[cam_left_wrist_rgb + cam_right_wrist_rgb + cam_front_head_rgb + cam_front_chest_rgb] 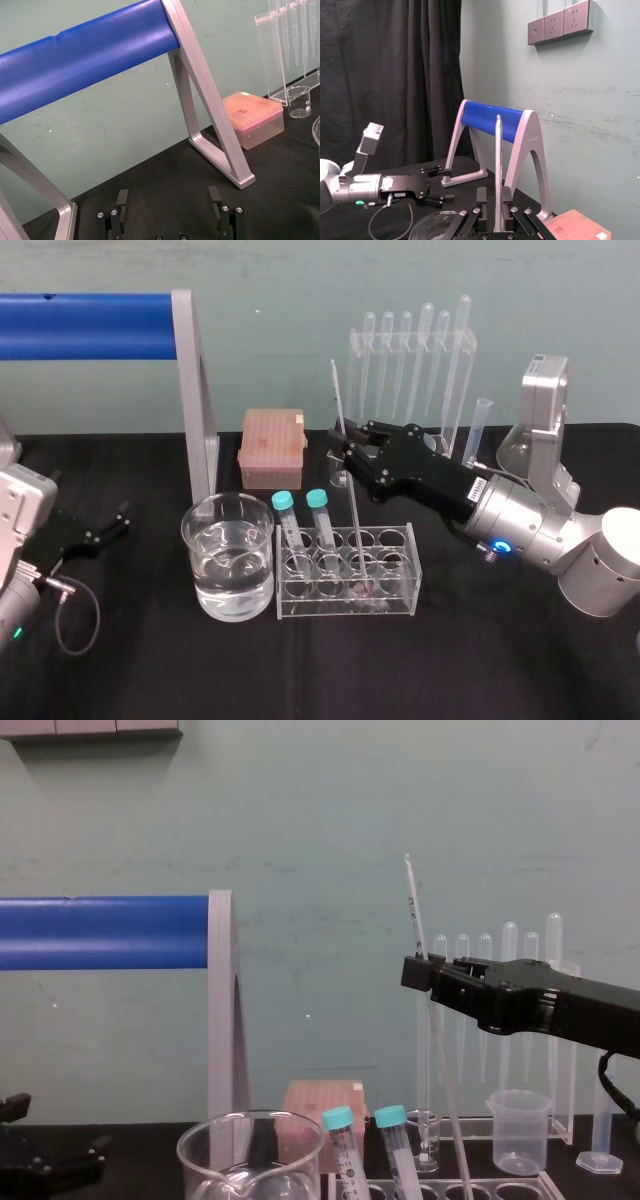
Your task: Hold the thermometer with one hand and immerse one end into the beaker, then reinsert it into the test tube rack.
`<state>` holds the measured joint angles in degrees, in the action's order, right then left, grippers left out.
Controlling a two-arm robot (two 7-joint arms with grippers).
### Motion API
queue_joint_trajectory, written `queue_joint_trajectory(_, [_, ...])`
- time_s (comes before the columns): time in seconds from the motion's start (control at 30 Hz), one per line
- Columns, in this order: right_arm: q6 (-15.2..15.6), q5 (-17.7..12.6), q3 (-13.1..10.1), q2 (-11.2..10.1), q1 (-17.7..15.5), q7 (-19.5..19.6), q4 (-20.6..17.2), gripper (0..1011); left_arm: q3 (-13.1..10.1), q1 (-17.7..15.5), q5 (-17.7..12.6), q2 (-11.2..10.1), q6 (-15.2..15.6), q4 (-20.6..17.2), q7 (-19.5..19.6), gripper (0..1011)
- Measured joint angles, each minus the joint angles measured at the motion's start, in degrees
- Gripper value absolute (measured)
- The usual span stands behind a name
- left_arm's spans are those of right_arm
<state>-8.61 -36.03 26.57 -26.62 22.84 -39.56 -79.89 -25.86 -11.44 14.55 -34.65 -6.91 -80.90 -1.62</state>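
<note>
Black matte counter against a pale green wall. The right hand [347, 446], long, black and angular on a fat silver wrist with a blue ring, reaches in from the right edge of the counter above the test tube rack [400, 580]. Its fingers [481, 196] are just opening around the thermometer [355, 510], one on each side of the rod. The thermometer is a thin clear glass rod, slightly tilted, with its top leaning to the left. Its lower end is down inside the rack, in a hole just right of two teal-capped tubes [317, 498]. The rack is low, clear plastic, with round holes in the top plate. The beaker [190, 545] touches or nearly touches the rack's left end; it is wide clear glass, about half full of clear liquid. Toward the back edge are a pink ribbed tip box [271, 445] and a clear acrylic pipette stand [412, 345]. The left hand [105, 525] lies near the left edge, fingers spread wide and empty, beside a blue padded bar [85, 326] on grey metal legs.
</note>
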Motion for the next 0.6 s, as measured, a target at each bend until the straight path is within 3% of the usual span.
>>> queue_joint_trajectory(0.6, [0.04, -0.12, -0.06, 0.0, -0.04, 0.06, -0.06, 734, 0.0, 0.0, 0.0, 0.0, 0.0, 0.0, 0.0, 1008])
